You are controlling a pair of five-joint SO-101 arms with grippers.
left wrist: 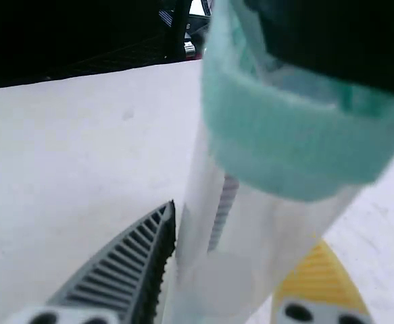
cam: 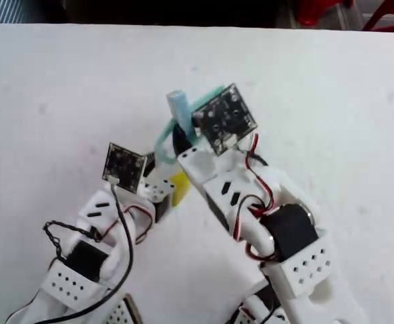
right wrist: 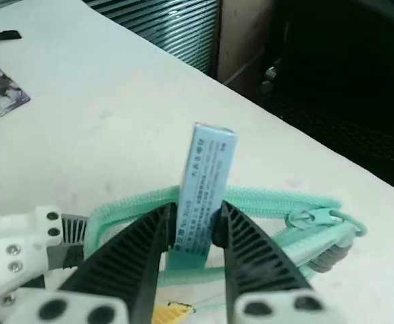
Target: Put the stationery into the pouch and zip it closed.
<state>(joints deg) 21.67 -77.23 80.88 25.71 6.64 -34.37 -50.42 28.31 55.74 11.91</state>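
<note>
In the high view, both arms meet near the middle of the white surface (cam: pixel 318 88). The right gripper (cam: pixel 183 140) holds a light-blue flat stationery box (cam: pixel 179 104) upright, and the left gripper (cam: pixel 169 187) is just at its left, at the clear soft pouch with a mint-green zipper edge (cam: pixel 161 138). In the left wrist view, the grey and yellow fingers of the left gripper (left wrist: pixel 244 229) are closed against the two sides of the pouch (left wrist: pixel 251 270) and keep it standing. In the right wrist view, the black fingers of the right gripper (right wrist: pixel 195 212) are clamped on the box (right wrist: pixel 205 175), whose lower end is at the open mouth of the pouch (right wrist: pixel 264 199). The zipper pull (right wrist: pixel 316 217) lies at the right end. I judge the box is only partly in; releasing it and zipping remain.
</note>
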